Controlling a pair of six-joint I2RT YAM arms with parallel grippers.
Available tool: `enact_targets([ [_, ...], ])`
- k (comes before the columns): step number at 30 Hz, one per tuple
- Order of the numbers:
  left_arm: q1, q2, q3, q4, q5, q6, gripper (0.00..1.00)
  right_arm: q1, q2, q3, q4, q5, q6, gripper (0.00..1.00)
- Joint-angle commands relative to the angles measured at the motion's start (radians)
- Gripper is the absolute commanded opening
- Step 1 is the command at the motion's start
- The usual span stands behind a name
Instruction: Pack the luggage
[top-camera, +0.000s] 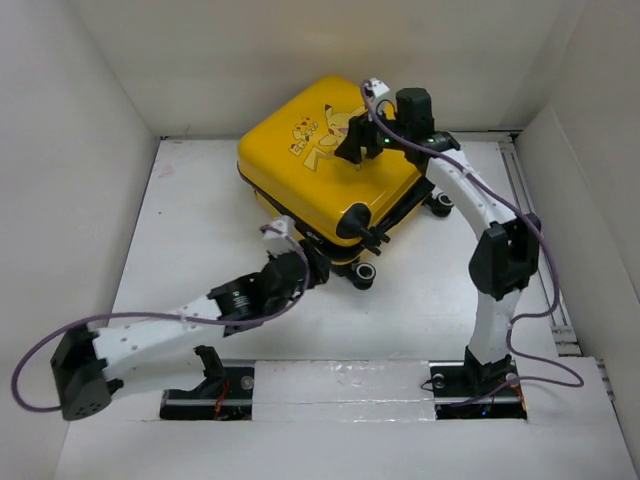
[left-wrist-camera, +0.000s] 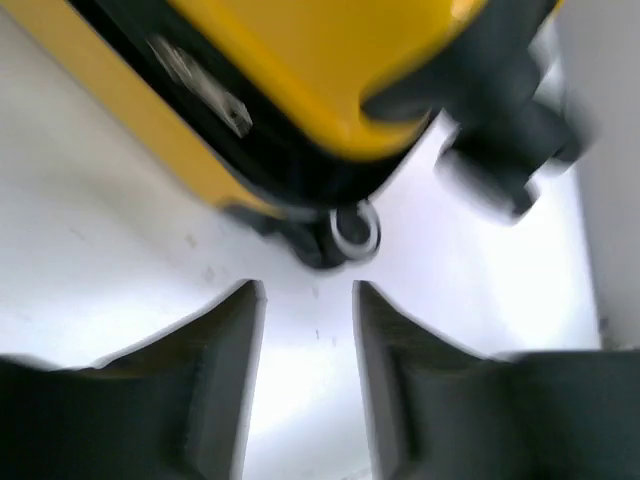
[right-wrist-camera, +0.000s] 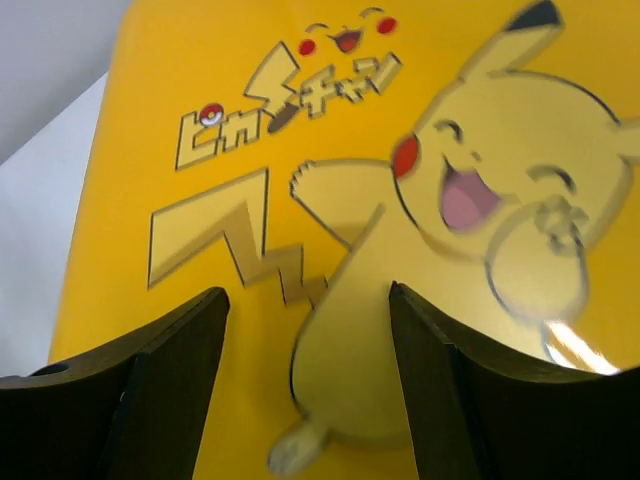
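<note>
The yellow Pikachu suitcase (top-camera: 320, 165) lies closed on the table (top-camera: 420, 310), far middle. Its rigid, glossy shell looks slippery. The small ring (left-wrist-camera: 354, 228), probably a wheel though blurred, offers better purchase. The left gripper (left-wrist-camera: 308, 290) is narrowly parted and empty near it, and the right gripper (right-wrist-camera: 308, 295) is wide and empty over the shell.

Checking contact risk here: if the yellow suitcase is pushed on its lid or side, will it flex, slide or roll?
The luggage looks hard-shelled and glossy, so probably stiff and slippery to grip. It lies flat with its wheels sticking out sideways, so it likely slides rather than rolls. Broad and low, tipping seems unlikely.
</note>
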Motion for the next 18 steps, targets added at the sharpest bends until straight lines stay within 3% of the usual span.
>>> enact_targets([
  [1, 0.015, -0.203, -0.001, -0.069, -0.325, -0.028, 0.48, -0.104, -0.160, -0.081, 0.010, -0.021, 0.042, 0.72],
  [3, 0.015, -0.287, -0.001, -0.008, -0.392, 0.032, 0.60, -0.124, -0.221, -0.166, 0.032, 0.013, 0.055, 0.72],
  [5, 0.015, -0.298, -0.001, 0.164, -0.469, 0.141, 0.76, -0.152, -0.348, -0.259, 0.114, 0.101, 0.099, 0.72],
  [6, 0.048, -0.265, -0.001, 0.234, -0.469, 0.179, 0.80, -0.152, -0.396, -0.376, 0.151, 0.138, 0.123, 0.72],
  [7, 0.082, -0.230, 0.016, 0.362, -0.457, 0.218, 0.81, -0.167, -0.490, -0.438, 0.188, 0.174, 0.174, 0.59],
  [9, 0.180, -0.071, 0.130, 0.396, -0.289, 0.227, 0.82, -0.187, -0.577, -0.623, 0.272, 0.284, 0.232, 0.33],
  [10, 0.311, -0.003, 0.193, 0.379, -0.191, 0.227, 0.82, -0.204, -0.618, -0.687, 0.288, 0.322, 0.263, 0.01],
  [11, 0.383, 0.066, 0.261, 0.358, -0.093, 0.206, 0.80, -0.204, -0.699, -0.754, 0.320, 0.358, 0.309, 0.00],
  [12, 0.451, 0.137, 0.389, 0.357, 0.113, 0.194, 0.80, -0.215, -0.735, -0.819, 0.375, 0.437, 0.331, 0.00],
  [13, 0.581, 0.279, 0.460, 0.348, 0.208, 0.172, 0.76, -0.230, -0.769, -0.933, 0.394, 0.461, 0.360, 0.00],
  [15, 0.675, 0.408, 0.598, 0.301, 0.290, 0.158, 0.76, -0.239, -0.854, -1.041, 0.455, 0.493, 0.436, 0.00],
  [16, 0.714, 0.538, 0.755, 0.284, 0.339, 0.158, 0.74, -0.239, -0.879, -1.128, 0.470, 0.530, 0.437, 0.00],
  [18, 0.813, 0.686, 0.969, 0.113, 0.365, 0.195, 0.74, -0.239, -0.940, -1.195, 0.471, 0.582, 0.450, 0.00],
])
